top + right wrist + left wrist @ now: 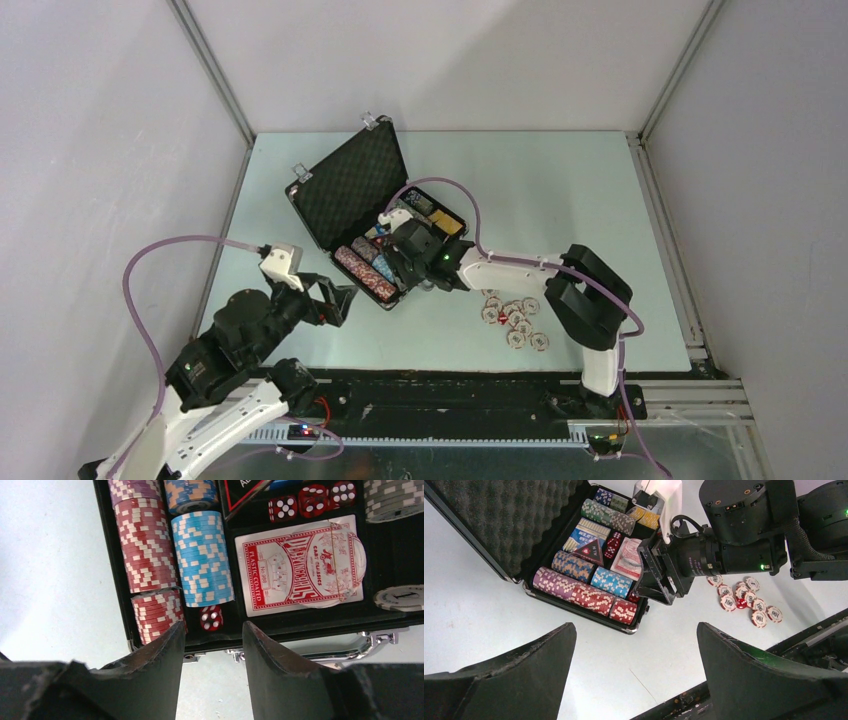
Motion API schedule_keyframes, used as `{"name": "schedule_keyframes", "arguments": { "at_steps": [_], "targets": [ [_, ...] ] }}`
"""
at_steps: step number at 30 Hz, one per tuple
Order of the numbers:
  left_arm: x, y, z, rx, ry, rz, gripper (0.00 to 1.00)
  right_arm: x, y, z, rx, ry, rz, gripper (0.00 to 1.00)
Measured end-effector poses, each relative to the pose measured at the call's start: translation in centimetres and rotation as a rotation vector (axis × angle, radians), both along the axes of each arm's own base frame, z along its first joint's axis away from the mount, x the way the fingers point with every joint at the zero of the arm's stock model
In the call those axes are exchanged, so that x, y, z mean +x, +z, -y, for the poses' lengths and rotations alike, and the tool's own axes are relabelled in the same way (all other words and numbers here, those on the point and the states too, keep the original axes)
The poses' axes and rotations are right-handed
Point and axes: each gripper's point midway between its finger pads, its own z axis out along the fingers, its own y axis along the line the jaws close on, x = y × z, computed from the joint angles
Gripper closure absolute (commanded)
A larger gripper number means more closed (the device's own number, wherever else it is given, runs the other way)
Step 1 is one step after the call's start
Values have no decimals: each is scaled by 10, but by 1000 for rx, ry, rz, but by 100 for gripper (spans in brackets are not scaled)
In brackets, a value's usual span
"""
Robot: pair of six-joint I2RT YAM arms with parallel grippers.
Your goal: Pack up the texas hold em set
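Several loose poker chips (515, 318) lie flat on the table, outside the case (350, 185), and in the overhead view they sit at about four o'clock from the right gripper (212, 628). That gripper hangs over the near rim of the open case with its jaws partly apart and nothing between them. A single red die (211, 618) rests in the tray just beyond its fingertips, beside the end of the blue chip row (202, 560) and touching neither finger.

The case lies toward eleven o'clock on the table. Its long axis runs roughly from eight to two o'clock, and its foam lid is thrown back toward ten. Inside are rows of chips, a red card deck (300, 565) and more dice (310, 500).

The left gripper (636, 630) hovers at the case's seven o'clock with jaws spread wide and empty, well apart from the loose pile. The right arm is plainly the nearer one. A likely next move is a short swing back toward four o'clock, then a pinch on thin, flat discs, which will be awkward to lift.
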Motion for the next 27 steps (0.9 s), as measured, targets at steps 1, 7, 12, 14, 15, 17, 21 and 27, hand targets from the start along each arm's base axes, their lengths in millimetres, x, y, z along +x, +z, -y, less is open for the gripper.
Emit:
{"name": "schedule_keyframes", "arguments": {
  "at_steps": [1,7,12,14,15,17,21,27],
  "targets": [
    [0,0,0,0,0,0,2,0,-1,1,-5,-5,1,51],
    [-1,1,0,-8,-7,7,2,1,4,16,-26,-61,8,50],
    [-2,2,3,-16,-26,24,2,-13,30,62,-28,-244,-11,44],
    [-3,-1,3,-10,-32,23,2,-20,42,86,-30,-348,-28,47],
    [-3,-2,4,-8,-37,20,2,-23,46,97,-34,-403,-41,49],
    [-3,-5,6,-5,-46,14,2,-30,49,118,-56,-506,-68,52],
    [-4,-5,7,-8,-51,14,2,-52,32,158,-173,-646,-131,56],
    [-3,-5,9,-7,-59,19,2,-92,3,210,-313,-721,-210,54]
  ]
}}
